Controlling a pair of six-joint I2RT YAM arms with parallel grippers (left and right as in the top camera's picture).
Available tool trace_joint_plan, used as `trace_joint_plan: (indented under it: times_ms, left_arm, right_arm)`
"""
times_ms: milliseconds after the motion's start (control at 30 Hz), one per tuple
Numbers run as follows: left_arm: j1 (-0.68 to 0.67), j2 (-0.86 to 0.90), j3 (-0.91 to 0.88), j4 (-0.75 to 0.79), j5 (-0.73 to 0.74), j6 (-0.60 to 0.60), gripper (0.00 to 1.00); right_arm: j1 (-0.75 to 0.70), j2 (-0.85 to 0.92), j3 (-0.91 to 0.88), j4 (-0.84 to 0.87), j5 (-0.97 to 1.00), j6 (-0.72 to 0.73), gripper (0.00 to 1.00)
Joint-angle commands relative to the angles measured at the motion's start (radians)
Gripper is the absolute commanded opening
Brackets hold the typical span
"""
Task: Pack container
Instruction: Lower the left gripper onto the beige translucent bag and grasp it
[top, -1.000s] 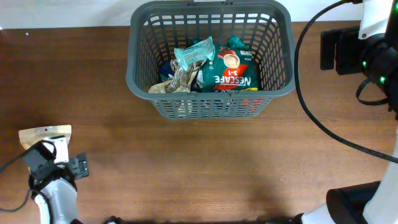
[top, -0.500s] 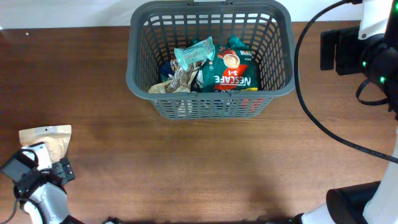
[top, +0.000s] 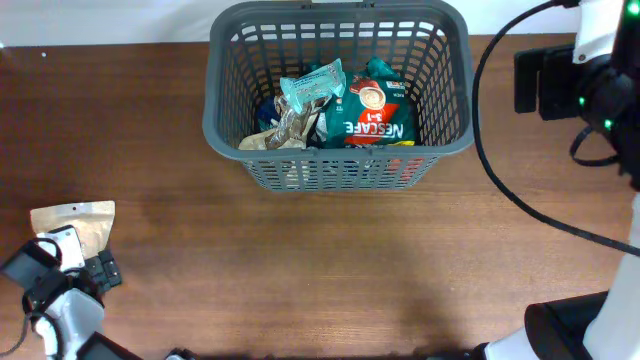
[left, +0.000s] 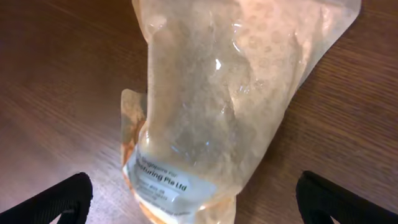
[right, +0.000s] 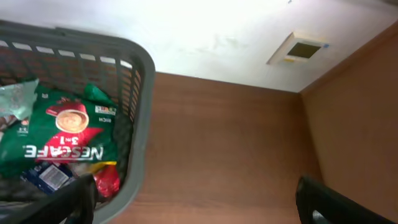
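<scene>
Container (top: 340, 172) sits at the far edge of the table (top: 300, 260), centre, holding 1 green Nescafe packet (top: 375, 115) among others. Left gripper (left: 193, 186) hovers over a clear pouch (left: 217, 106) lying flat near-left, well apart from the container; fingers spread wide, gripping nothing. Right gripper (right: 193, 190) hangs beside the container's right wall, fingers likewise parted, empty.

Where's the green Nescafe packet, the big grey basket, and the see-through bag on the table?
Green Nescafe packet (top: 372, 118): overhead view, middle of its printed front.
Grey basket (top: 340, 153): overhead view, near rim.
See-through bag (left: 211, 112): left wrist view, middle of its clear front.
</scene>
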Motion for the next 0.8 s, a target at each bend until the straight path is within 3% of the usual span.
trace_joint_plan:
  times_ms: [0,633,700,733,767]
  left_arm:
    - [0.005,0.044,0.021,0.014,0.015,0.009,1.0]
    - [0.005,0.274,0.084,0.106,0.064,0.01,0.99]
    - [0.005,0.28,0.084,0.114,0.064,0.01,0.84]
    - [0.005,0.28,0.084,0.115,0.064,0.01,0.67]
    - [0.005,0.28,0.084,0.119,0.064,0.01,0.36]
  right_arm:
    - [-0.004,0.002,-0.016,0.0,0.028,0.004,0.99]
    - [-0.004,0.002,-0.019,-0.039,0.027,0.008,0.99]
    - [-0.004,0.002,-0.019,-0.041,0.027,0.008,0.99]
    - [-0.004,0.002,-0.019,-0.041,0.027,0.009,0.99]
    - [-0.004,0.002,-0.019,-0.041,0.027,0.009,0.99]
